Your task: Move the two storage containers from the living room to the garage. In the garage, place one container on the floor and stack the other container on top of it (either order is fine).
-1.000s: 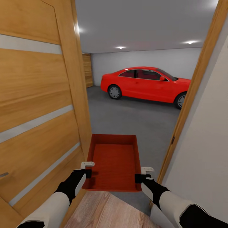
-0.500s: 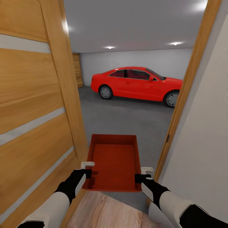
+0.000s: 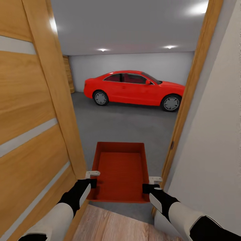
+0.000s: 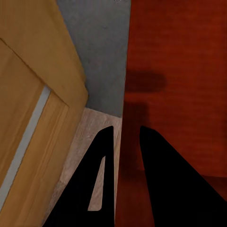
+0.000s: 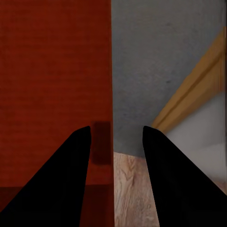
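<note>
Head view: robot stands at the doorway, wood planks under it, grey concrete floor (image 3: 130, 127) of the garage beyond. One orange-red storage container (image 3: 120, 170) is carried level out front, over the threshold. Left gripper (image 3: 92, 179) pinches the near end of its left wall, right gripper (image 3: 152, 184) the near end of its right wall. Open door (image 3: 33, 134) sits close on the left; door frame (image 3: 182, 110) close on the right. Red car (image 3: 134, 87) parked well back against the far white wall.

Left wrist view: black fingers (image 4: 101, 161) straddle the container's wall, one outside, one inside, closed onto it. Door edge near.

Right wrist view: fingers (image 5: 80, 161) straddle the opposite wall, but a gap shows to the outer finger; grip looks looser here.

Risk, as judged: clearance is tight both sides. An elbow or the container clipping door or frame could twist the load and slip it from the looser right pinch.
</note>
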